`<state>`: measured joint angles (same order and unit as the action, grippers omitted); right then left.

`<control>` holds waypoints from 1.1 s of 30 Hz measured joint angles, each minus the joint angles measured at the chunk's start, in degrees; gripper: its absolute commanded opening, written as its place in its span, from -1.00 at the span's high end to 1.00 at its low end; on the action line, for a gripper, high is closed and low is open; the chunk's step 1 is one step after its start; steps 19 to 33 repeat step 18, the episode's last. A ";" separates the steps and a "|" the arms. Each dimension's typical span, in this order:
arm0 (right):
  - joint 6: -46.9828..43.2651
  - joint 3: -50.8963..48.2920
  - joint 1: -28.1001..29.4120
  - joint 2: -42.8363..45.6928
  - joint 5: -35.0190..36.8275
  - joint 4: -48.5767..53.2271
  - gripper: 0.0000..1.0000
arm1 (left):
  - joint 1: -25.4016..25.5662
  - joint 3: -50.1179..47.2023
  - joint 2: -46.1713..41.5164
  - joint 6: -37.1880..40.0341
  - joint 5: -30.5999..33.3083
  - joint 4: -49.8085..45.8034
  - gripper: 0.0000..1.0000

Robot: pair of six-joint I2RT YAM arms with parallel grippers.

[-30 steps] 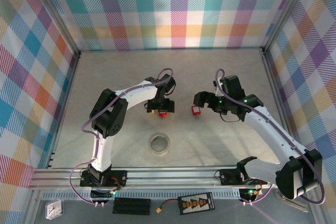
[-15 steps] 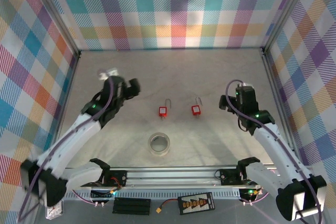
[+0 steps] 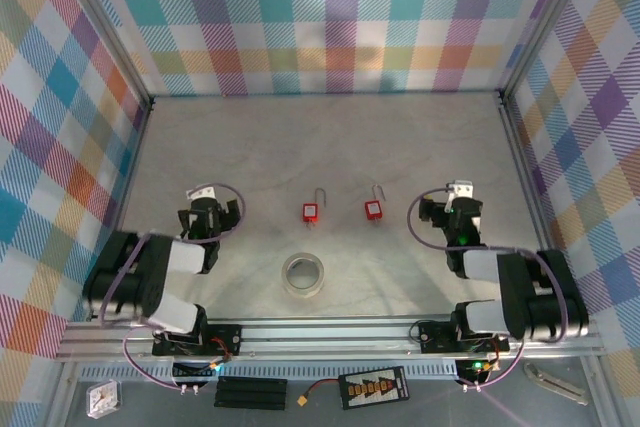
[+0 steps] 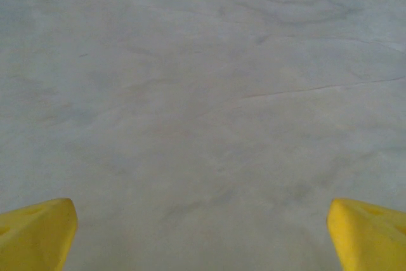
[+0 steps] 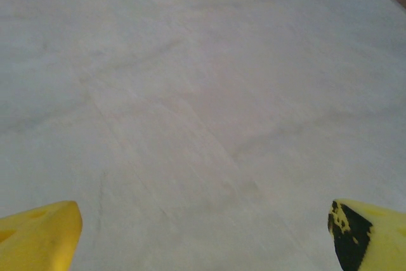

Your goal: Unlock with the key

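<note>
Beyond the roll of tape (image 3: 304, 274), the left padlock (image 3: 310, 211) and the right padlock (image 3: 374, 209) are too small to tell if a key sits in either one, or if their thin shackles are closed. Left of the tape, the body of the left gripper (image 3: 208, 209) covers its own tips from above. Right of the tape, the right gripper (image 3: 458, 209) is the same. In the left wrist view the yellow fingers (image 4: 35, 233) are cut off by the bottom edge. In the right wrist view they are cut off too, and a dark patch (image 5: 350, 239) on one is blurred. Nearer than the tape, a small white item (image 3: 103, 400) is too small to name.
</note>
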<state>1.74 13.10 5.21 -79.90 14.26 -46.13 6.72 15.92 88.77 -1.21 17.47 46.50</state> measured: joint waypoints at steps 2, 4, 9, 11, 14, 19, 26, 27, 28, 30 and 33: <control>-0.90 3.43 0.00 -7.04 -0.59 -3.87 -0.98 | -0.22 1.57 1.88 0.98 -2.62 0.15 -0.99; -0.50 6.93 -1.42 -8.79 -3.23 -1.42 -0.98 | -0.72 4.02 2.01 1.29 -4.35 -0.22 -0.99; 0.35 9.86 -4.94 -8.00 -6.03 -1.44 -0.98 | -2.05 7.80 1.92 1.29 -6.91 1.55 -0.99; 0.35 9.86 -4.48 -8.00 -6.29 -0.96 -0.98 | -2.05 7.80 1.92 1.31 -7.52 1.40 -0.99; 0.35 9.86 -4.33 -8.00 -6.80 -0.83 -0.98 | -2.05 7.80 1.92 1.29 -7.65 1.44 -0.99; 0.37 9.86 -4.28 -8.00 -7.50 -0.55 -0.98 | -2.05 7.80 1.92 1.31 -8.00 1.44 -0.99; 0.37 9.86 -4.28 -8.00 -7.50 -0.55 -0.98 | -2.05 7.80 1.92 1.31 -8.00 1.44 -0.99; 0.37 9.86 -4.28 -8.00 -7.50 -0.55 -0.98 | -2.05 7.80 1.92 1.31 -8.00 1.44 -0.99; 0.37 9.86 -4.28 -8.00 -7.50 -0.55 -0.98 | -2.05 7.80 1.92 1.31 -8.00 1.44 -0.99; 0.37 9.86 -4.28 -8.00 -7.50 -0.55 -0.98 | -2.05 7.80 1.92 1.31 -8.00 1.44 -0.99; 0.37 9.86 -4.28 -8.00 -7.50 -0.55 -0.98 | -2.05 7.80 1.92 1.31 -8.00 1.44 -0.99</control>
